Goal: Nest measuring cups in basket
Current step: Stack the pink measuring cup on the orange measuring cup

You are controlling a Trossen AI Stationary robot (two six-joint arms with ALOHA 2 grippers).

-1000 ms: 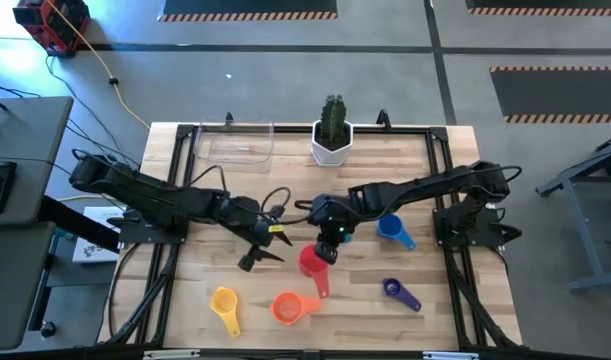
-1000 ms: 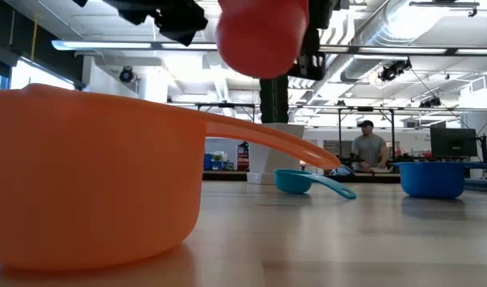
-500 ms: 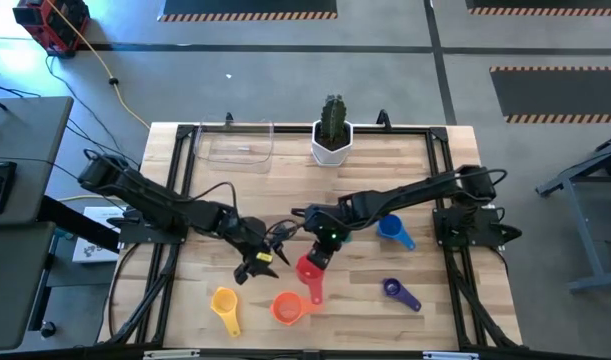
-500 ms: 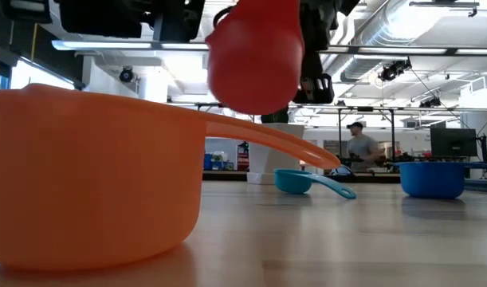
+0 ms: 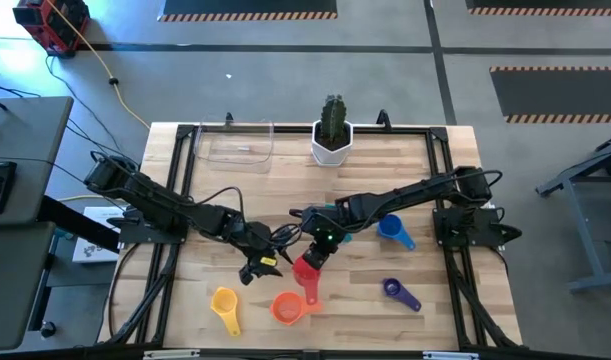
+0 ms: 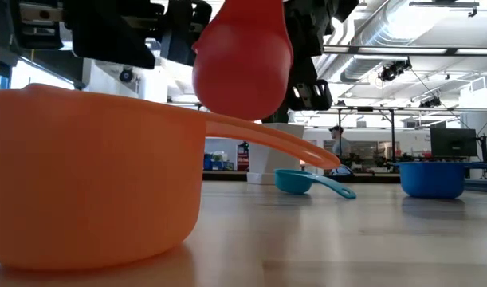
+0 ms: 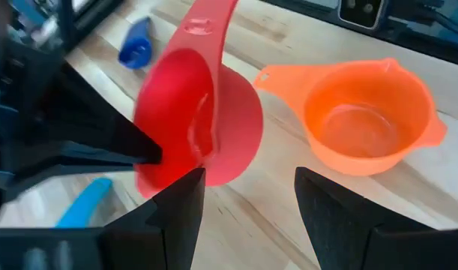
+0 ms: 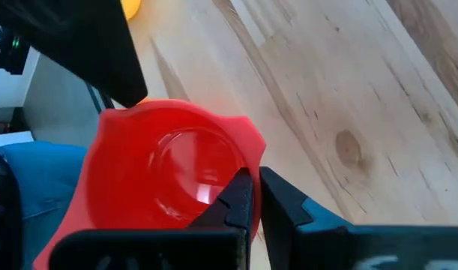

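Note:
The red cup (image 5: pixel 307 270) hangs in the air, shut in my right gripper (image 5: pixel 320 250), its handle pointing at the near edge. My left gripper (image 5: pixel 260 265) is open just left of it; in the left wrist view its fingers flank the cup's bowl (image 7: pixel 199 120) without plainly touching. On the table sit the orange cup (image 5: pixel 285 307), yellow cup (image 5: pixel 225 303), blue cup (image 5: pixel 390 228) and purple cup (image 5: pixel 400 292). The teal cup (image 6: pixel 299 182) lies behind. The clear basket (image 5: pixel 240 145) stands at the far left. A green cup is out of view. My right gripper pinches the red cup's rim (image 8: pixel 240 161) on the side away from the handle, one finger (image 8: pixel 240 196) inside the bowl and one (image 8: pixel 285 202) outside. The fingers come slanting down from the table's right. The cup is lifted clear and tilted (image 6: pixel 243 60).
A white pot with a cactus (image 5: pixel 332 138) stands at the far middle, right of the basket. Black frame rails (image 5: pixel 450 200) run along the table's sides. Bare wood lies between the basket and the arms.
My right gripper has carried the red cup a little toward the near edge and the left, closer to the orange cup. My left gripper has moved toward the near edge and closed in on the red cup from the left.

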